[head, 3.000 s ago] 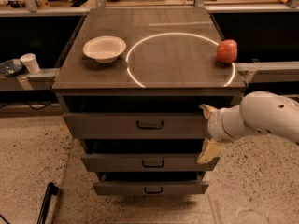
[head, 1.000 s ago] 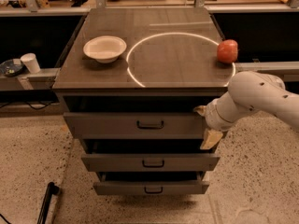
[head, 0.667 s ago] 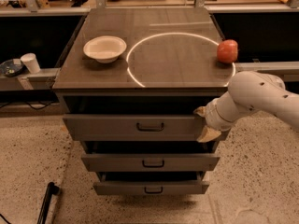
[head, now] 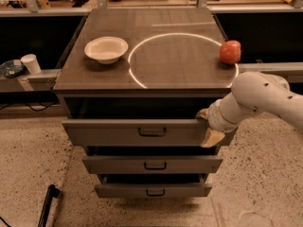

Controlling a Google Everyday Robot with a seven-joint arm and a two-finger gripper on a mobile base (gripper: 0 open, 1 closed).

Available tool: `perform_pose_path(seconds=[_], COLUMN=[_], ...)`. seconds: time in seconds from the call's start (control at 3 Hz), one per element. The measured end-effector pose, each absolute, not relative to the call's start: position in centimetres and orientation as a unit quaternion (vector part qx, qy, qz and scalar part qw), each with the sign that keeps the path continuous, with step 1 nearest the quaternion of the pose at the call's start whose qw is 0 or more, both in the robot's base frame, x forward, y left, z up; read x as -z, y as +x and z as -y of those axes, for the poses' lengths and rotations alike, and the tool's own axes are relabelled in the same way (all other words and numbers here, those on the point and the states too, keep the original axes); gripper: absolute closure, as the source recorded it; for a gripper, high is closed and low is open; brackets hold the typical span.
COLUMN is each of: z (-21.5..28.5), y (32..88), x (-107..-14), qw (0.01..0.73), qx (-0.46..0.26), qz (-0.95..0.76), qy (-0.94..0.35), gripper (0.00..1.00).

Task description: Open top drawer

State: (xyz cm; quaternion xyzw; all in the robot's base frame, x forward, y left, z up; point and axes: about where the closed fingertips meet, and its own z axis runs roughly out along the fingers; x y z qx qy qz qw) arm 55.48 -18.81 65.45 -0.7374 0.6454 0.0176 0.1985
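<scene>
One drawer counts: the top drawer (head: pixel 109 132), under the tabletop's front edge, stretches left from your gripper (head: pixel 207 126), which is below the front-right corner. You cannot tell whether it grips.

A white bowl (head: pixel 106 49) sits empty on the left of the dark cabinet top (head: pixel 180 22), just outside a thin white circle (head: pixel 134 76) marked on that surface. A red apple (head: pixel 230 51) rests on the circle's right edge, near the top's right side. The gripper (head: pixel 208 126) is below the apple, at the right edge of the cabinet front. Lower down, the middle drawer (head: pixel 152 164) and bottom drawer (head: pixel 152 191) each stand slightly out and carry a small black handle. To the left, a white paper cup (head: pixel 31 63) stands upright on a grey ledge (head: pixel 42 82) beside a dark round dish (head: pixel 10 69). A black rod (head: pixel 47 203) lies on the speckled floor (head: pixel 28 155).
</scene>
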Motion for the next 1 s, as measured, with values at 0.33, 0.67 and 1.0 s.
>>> perform_pose_path(seconds=[0.33, 0.67, 1.0], z=[18.81, 18.80, 18.80], y=[55.48, 55.48, 55.48], x=[-65.45, -65.44, -65.44], qw=[0.198, 0.198, 0.198], qx=[-0.018, -0.018, -0.018], qz=[-0.645, -0.645, -0.645], qy=[-0.737, -0.737, -0.737], gripper=[0.12, 0.00, 0.00])
